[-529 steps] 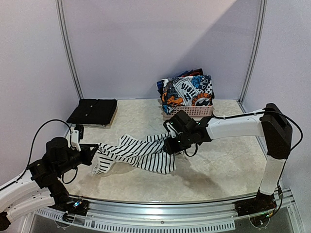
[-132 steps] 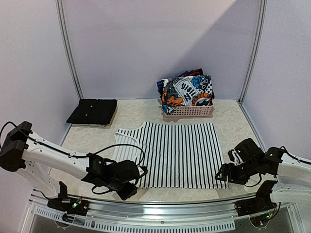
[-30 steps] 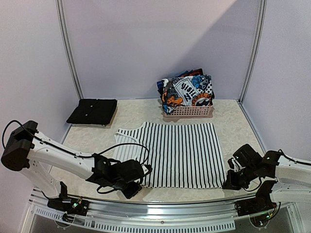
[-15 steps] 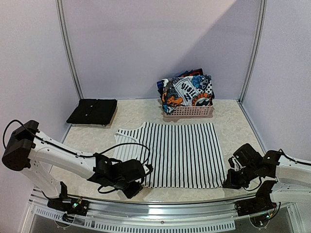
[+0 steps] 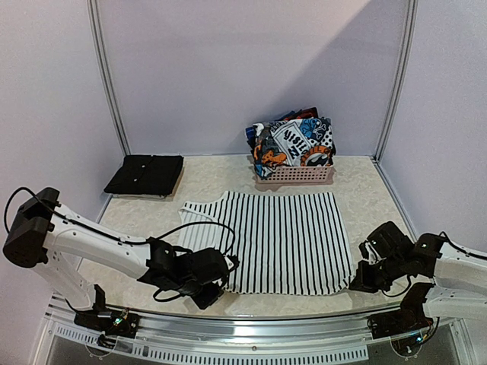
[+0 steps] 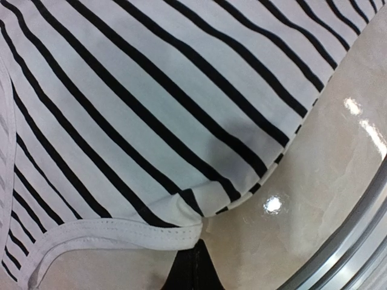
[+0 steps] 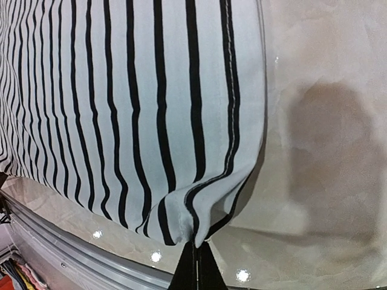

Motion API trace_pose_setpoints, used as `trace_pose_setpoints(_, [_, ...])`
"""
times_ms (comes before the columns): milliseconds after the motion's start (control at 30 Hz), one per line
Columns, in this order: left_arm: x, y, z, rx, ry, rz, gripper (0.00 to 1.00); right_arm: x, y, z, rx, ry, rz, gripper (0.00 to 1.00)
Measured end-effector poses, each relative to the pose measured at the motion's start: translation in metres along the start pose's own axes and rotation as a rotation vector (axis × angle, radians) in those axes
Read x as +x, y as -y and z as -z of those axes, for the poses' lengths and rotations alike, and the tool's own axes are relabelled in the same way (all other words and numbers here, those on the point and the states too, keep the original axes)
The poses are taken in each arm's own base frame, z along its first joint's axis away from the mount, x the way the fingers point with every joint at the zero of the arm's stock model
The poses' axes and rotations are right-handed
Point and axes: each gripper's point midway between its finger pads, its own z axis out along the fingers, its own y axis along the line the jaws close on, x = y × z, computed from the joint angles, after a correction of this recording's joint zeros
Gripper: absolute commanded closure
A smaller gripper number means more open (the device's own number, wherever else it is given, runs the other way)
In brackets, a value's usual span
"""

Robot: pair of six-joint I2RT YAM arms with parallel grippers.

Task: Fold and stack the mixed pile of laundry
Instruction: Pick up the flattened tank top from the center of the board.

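Striped shirt (image 5: 285, 239) flat — left gripper (image 6: 193, 246), right gripper (image 7: 195, 249) pinching near corners.

Bright, even, sharp throughout; small glints on glossy table (image 6: 338, 181); soft shadow right of shirt (image 7: 151, 121).

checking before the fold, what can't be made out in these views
Top view: what lies in the pink basket under the graphic print garment; that garment covers it.
Top view: how many pieces the folded black garment holds; too small.
Wrist views: most of the left gripper and right gripper, shut on corners of the striped shirt; cut off by the bottom edge.
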Motion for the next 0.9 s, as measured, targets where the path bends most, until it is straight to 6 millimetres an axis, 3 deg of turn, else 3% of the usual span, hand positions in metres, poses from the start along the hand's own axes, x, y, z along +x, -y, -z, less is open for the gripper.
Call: trace_pose_setpoints(900, [-0.004, -0.013, 0.02, -0.051, 0.02, 0.035, 1.0, -0.008, -0.007, 0.009, -0.021, 0.041, 0.006, 1.0])
